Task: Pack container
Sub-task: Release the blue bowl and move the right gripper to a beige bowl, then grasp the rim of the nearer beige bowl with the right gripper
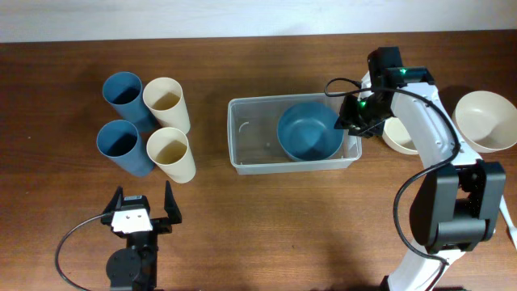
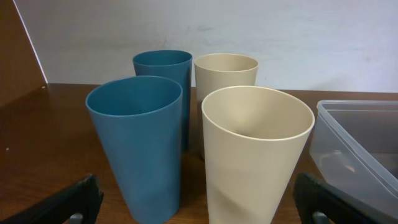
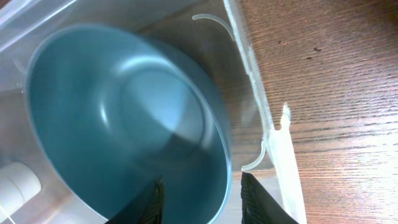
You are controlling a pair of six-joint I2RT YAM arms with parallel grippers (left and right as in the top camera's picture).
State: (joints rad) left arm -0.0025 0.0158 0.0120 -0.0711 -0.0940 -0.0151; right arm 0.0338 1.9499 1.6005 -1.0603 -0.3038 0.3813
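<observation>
Clear plastic container [image 1: 242, 139] lies mid-table with its long sides running left to right, and the right gripper [image 1: 346, 121] hangs over its right end. In the right wrist view, that gripper [image 3: 205, 200] has its two dark fingers [image 3: 154, 202] parted to a middling gap. One finger is inside the blue bowl [image 3: 124, 124] and the other outside, with the bowl's rim passing between them. The outer finger is near the rim; I cannot tell whether it touches.

The blue bowl [image 1: 309, 133] sits upright in the right half of the container, whose left half is bare. The container's rim [image 3: 275, 146] runs just beside the bowl. A small white patch [image 3: 18, 180] shows at the container wall; nothing on it can be read.

Just right of the container, a cream bowl [image 1: 397, 137] is partly hidden under the right arm. A second cream bowl [image 1: 487, 120] stands further right, near the table edge.

The left gripper [image 1: 145, 212] hovers over the near left of the wooden table [image 1: 283, 226], jaws spread wide and holding nothing. Ahead of it stand four cups in a tight square, all upright. Two blue cups [image 1: 121, 90] [image 1: 119, 142] are on the left and two cream cups [image 1: 165, 99] [image 1: 170, 150] on the right. In the left wrist view, the near blue cup [image 2: 137, 146] and near cream cup [image 2: 255, 155] stand side by side. The container's corner [image 2: 360, 143] is at the right.
</observation>
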